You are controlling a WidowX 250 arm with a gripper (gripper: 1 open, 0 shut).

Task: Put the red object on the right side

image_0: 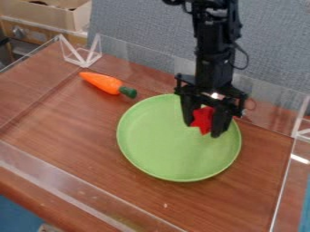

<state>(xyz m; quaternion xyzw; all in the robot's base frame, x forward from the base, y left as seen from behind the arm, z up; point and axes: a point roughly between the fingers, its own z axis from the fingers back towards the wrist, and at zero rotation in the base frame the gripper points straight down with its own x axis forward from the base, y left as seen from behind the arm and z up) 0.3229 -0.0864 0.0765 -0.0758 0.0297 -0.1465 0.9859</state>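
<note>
1. Camera view, one angle only: the arm comes down from the top, its gripper (209, 116) pointing straight down over the right part of a green plate (158, 149).
2. Fingers are closed on the red object (205, 119); the bar hangs between them, clear of the plate surface, so it is held in the air above the plate's right half.
3. Only part of the red object shows. The black fingers cover its sides, and I cannot tell its full length from here.
4. Handling, as a judgement: a small plastic bar, so light and stiff. It should not bend or crush under the grip. Smooth plastic can slip, though ridged sides would help the fingers bite.
5. Where to hold: across the narrow sides near the middle, which looks like roughly where the fingers have it. A hold near one end would let it swing.
6. Containers: the plate is the only dish on the worktop (54, 109). Nothing lies in it; its green surface is bare beneath the bar.
7. An orange carrot (107, 84) with a dark tip lies on the worktop to the left of the plate, well apart from the gripper.
8. Clear low walls (133, 56) fence the worktop; bare wood remains to the right of the plate for setting the bar down.
</note>
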